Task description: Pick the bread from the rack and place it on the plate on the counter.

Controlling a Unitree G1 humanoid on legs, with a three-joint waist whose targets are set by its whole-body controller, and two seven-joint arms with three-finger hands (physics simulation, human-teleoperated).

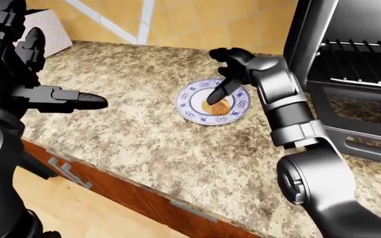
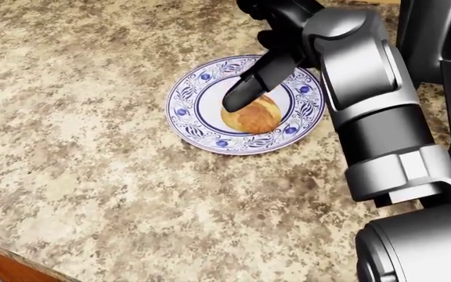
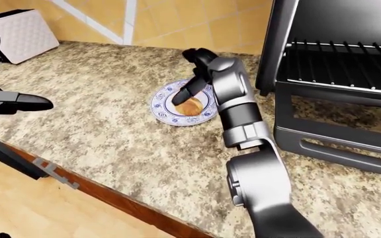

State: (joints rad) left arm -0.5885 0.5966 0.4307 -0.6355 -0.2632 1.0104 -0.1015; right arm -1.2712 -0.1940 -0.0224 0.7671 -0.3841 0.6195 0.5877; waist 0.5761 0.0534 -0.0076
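Bread (image 2: 253,115) sits on the plate (image 2: 184,111), just under my right robot hand (image 2: 266,56), whose fingers are spread and let go. I think only pulling away is left.

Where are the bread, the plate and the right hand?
bread (image 2: 253,116), head view, middle of its crust.
plate (image 2: 184,111), head view, left patterned rim.
right hand (image 2: 266,64), head view, on the extended finger, open above the bread.

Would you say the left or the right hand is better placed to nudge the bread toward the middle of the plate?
Right. The right hand hangs open directly above the bread on the plate; the left hand is far off toward the view's left.
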